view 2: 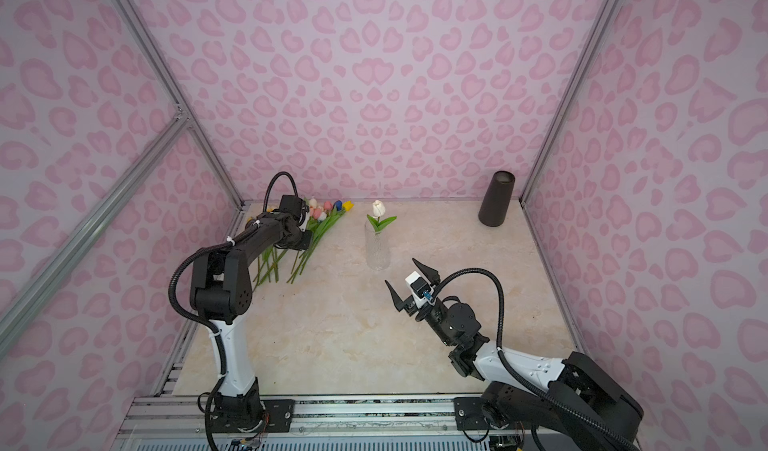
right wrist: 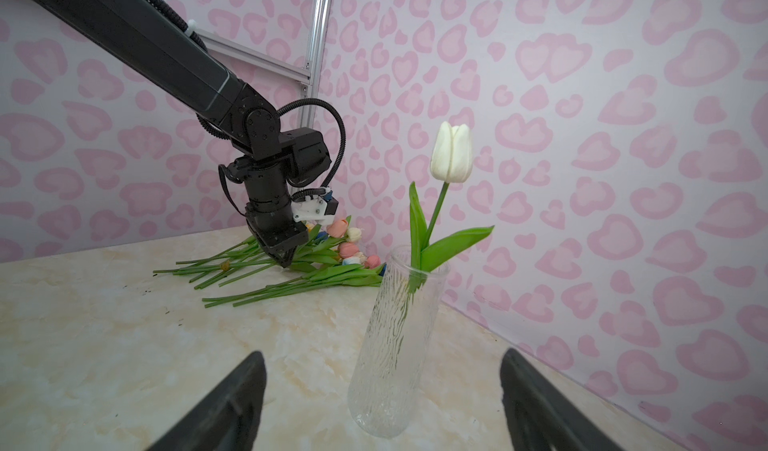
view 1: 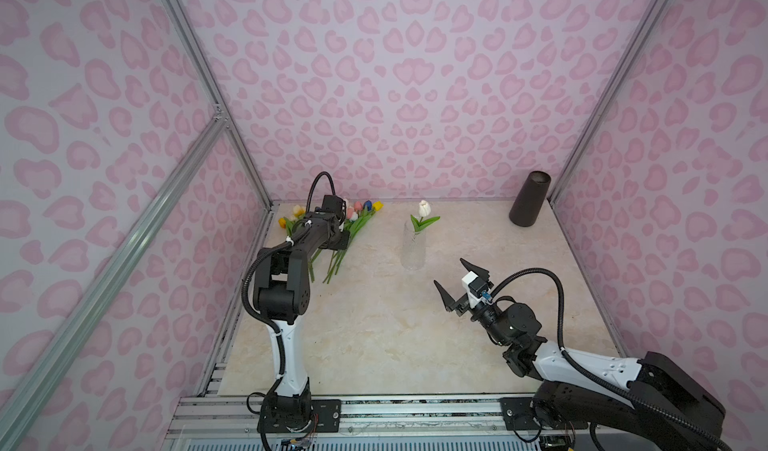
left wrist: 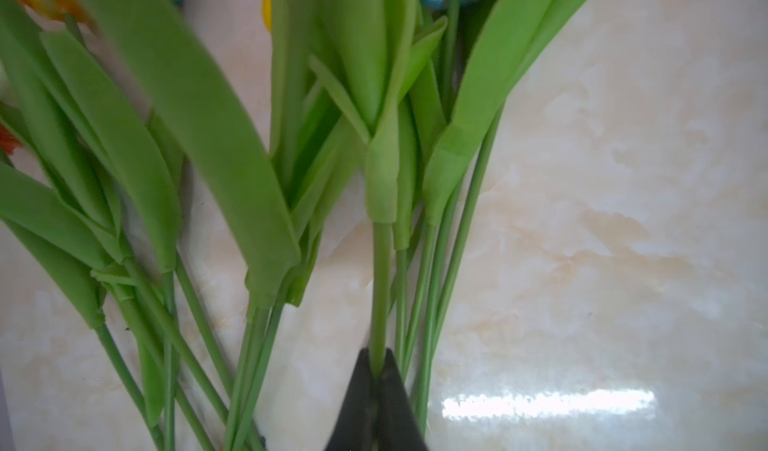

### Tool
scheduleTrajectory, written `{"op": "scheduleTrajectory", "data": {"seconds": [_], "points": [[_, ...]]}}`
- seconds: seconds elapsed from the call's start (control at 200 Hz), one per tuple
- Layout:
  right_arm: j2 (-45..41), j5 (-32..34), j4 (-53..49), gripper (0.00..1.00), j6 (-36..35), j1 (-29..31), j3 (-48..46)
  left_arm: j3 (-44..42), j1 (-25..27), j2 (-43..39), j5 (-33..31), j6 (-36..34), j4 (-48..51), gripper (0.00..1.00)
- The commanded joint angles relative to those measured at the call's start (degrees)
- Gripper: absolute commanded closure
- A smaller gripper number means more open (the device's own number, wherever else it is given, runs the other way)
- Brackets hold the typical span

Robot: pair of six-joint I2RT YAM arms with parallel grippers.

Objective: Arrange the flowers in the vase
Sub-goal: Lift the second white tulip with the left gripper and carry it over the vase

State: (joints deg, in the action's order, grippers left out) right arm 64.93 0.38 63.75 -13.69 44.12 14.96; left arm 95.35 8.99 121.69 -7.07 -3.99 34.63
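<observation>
Flowers [left wrist: 199, 137] — loose pile on table [left wrist: 582, 220]; left gripper [left wrist: 377, 372] pinched on one stem [left wrist: 380, 282] (below its leaf); right gripper [view 1: 449, 271] spread, empty, near vase [view 1: 414, 245]

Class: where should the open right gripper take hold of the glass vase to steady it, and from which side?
Probably grip the glass vase at mid-body, approaching level from the near side, where the right gripper faces it with jaws open. It stands tall and upright, and the white tulip and its leaves occupy the rim, ruling out a top approach.
</observation>
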Motion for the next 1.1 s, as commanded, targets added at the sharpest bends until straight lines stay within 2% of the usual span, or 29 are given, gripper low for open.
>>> {"op": "scheduleTrajectory", "data": {"seconds": [0.0, 0.145, 0.39, 0.65, 0.795, 0.945, 1.095], "points": [[0.3, 0.3, 1.2, 0.13, 0.3, 0.1, -0.4, 2.1, 1.2, 1.5, -0.6, -2.2, 2.1, 0.94], [0.6, 0.4, 1.1, 0.13, 0.3, 0.0, -0.2, 0.6, 1.6, -0.8, 2.6, -2.6, -1.5, 0.95], [1.0, 0.4, 1.2, 0.13, 0.3, 0.0, -0.3, 0.8, 1.6, -6.3, 3.4, -0.7, -4.8, 0.97], [1.2, 0.4, 1.3, 0.13, 0.3, 0.0, -0.3, -3.7, 1.7, -16.2, 6.0, 2.4, -9.5, 0.97], [1.5, 0.5, 1.7, 0.13, 0.4, 0.0, -0.3, -13.1, 1.7, -27.0, 11.7, 5.0, -19.4, 0.97], [2.1, 0.5, 2.2, 0.13, 0.8, 0.0, -0.3, -25.2, 1.9, -39.3, 17.6, 7.6, -34.0, 0.97], [2.4, 0.1, 2.5, 0.13, 1.4, 0.0, -0.1, -34.1, 2.2, -46.9, 22.7, 10.3, -44.1, 0.97]]}}
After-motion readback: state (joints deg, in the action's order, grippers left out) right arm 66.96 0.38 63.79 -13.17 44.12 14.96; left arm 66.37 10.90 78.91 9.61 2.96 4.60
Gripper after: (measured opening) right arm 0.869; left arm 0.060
